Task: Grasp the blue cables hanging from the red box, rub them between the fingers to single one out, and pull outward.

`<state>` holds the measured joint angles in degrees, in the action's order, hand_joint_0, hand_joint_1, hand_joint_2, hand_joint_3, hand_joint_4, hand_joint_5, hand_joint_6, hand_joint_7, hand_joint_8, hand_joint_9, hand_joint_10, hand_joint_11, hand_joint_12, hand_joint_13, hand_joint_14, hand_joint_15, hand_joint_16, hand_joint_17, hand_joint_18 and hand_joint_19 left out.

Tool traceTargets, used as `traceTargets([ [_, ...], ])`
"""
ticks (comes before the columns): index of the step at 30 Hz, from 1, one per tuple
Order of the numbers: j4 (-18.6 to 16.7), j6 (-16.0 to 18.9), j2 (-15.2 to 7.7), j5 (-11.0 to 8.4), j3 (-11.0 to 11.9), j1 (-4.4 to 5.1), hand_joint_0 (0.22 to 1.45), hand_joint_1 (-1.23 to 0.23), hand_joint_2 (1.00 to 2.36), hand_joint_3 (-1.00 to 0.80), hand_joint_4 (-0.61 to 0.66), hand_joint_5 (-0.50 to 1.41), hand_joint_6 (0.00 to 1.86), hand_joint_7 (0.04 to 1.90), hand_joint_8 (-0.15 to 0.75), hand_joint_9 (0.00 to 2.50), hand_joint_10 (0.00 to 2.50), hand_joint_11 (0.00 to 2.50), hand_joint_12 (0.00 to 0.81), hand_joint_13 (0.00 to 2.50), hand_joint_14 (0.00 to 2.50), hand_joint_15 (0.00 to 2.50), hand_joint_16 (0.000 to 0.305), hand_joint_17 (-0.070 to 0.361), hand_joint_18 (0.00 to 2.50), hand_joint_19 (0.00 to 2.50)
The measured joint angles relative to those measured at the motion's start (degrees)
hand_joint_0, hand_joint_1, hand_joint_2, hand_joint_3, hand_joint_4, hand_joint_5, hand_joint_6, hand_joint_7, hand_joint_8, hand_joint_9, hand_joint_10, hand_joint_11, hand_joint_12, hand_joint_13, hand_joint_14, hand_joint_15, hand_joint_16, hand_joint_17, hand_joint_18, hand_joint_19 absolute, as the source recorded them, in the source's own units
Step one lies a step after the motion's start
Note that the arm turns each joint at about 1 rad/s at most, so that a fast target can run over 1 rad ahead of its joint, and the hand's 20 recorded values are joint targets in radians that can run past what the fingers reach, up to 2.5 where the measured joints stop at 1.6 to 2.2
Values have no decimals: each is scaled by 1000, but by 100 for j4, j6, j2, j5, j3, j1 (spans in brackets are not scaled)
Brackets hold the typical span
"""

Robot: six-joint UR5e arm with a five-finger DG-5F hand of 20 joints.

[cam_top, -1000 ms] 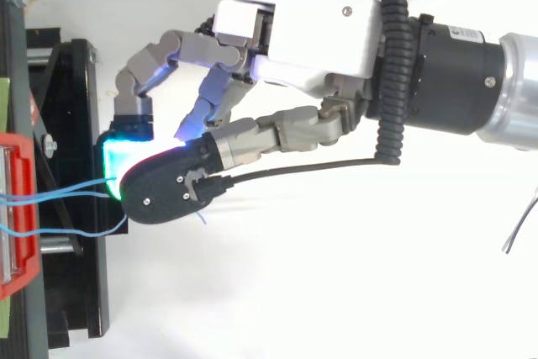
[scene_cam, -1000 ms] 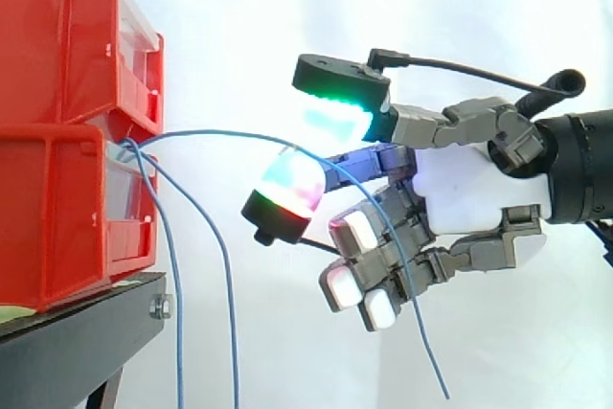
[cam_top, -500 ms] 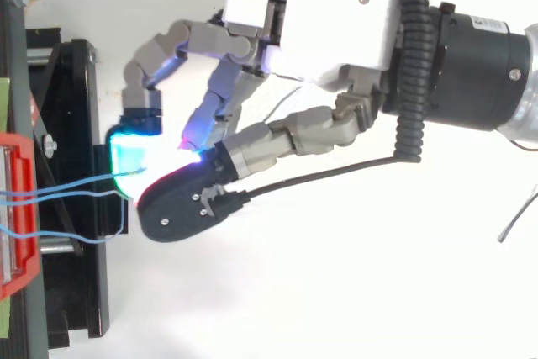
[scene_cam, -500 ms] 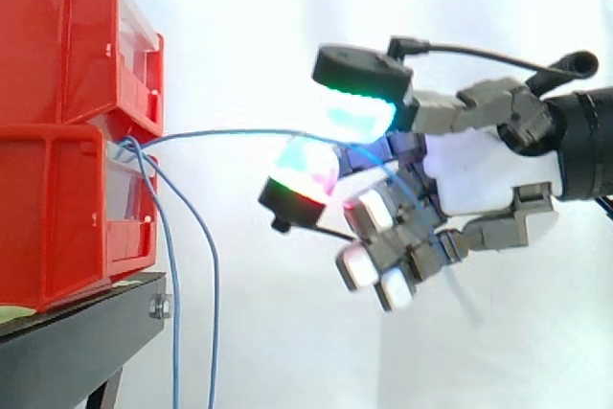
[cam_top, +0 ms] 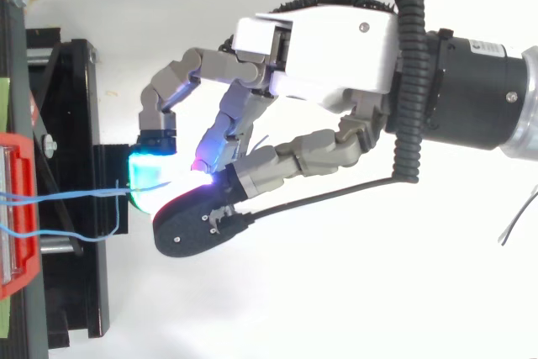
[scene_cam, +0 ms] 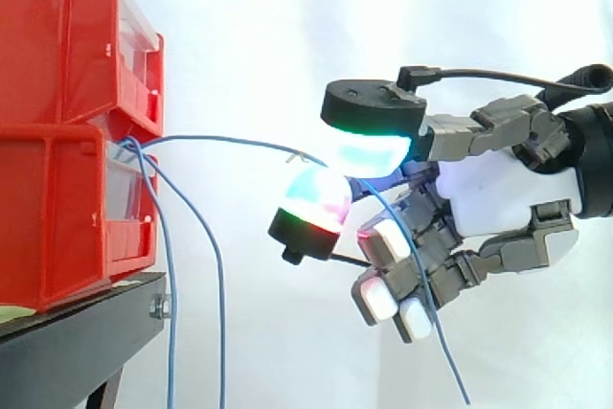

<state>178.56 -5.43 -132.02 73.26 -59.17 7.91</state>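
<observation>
Several thin blue cables (scene_cam: pixel 169 265) come out of the lower red box (scene_cam: pixel 67 208) at the left. Two hang straight down beside the stand. One blue cable (scene_cam: pixel 230 139) runs nearly level to the right, passes between the glowing pads of my hand (scene_cam: pixel 479 189), then trails down past the lower fingers (scene_cam: pixel 450 361). In the top view the same cable (cam_top: pixel 76 195) leads from the box front (cam_top: pixel 17 216) into the pinch of my hand (cam_top: pixel 319 48). The thumb pad (scene_cam: pixel 369 146) glows green and the opposing pad (scene_cam: pixel 316 200) glows red and cyan; they are closed on that cable.
A second red box (scene_cam: pixel 67 35) is stacked on the lower one. Both rest on a black stand (scene_cam: pixel 77 342) at the left. A white curtain fills the background. Open space lies below and to the right of the hand.
My hand has moved steadily to the right, away from the boxes, with the single cable pinched. The level stretch of cable has grown longer and its loose end swings below the fingers.
</observation>
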Motion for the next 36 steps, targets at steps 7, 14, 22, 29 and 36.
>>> traceTargets([
  [7,-7,-5,-1,-62,79,29,552,-628,1002,-469,90,-145,872,952,313,1212,23,692,369,1020,21,590,49,111,918,686],
  [14,17,-4,0,-104,210,34,578,-649,1005,-420,76,-140,867,979,316,1220,22,689,365,1020,23,588,48,108,912,687],
  [22,17,-13,-1,-101,263,35,592,-641,1008,-386,78,-131,874,1005,313,1278,22,697,362,1038,23,595,48,107,930,696],
  [29,2,-50,0,-89,318,35,602,-761,1013,-151,84,-104,906,1065,349,1313,23,688,397,1080,22,569,55,123,1014,619],
  [36,5,-78,-2,-91,340,35,639,-864,1020,-3,22,-97,916,1163,338,1306,23,687,378,1081,21,577,52,116,996,620],
])
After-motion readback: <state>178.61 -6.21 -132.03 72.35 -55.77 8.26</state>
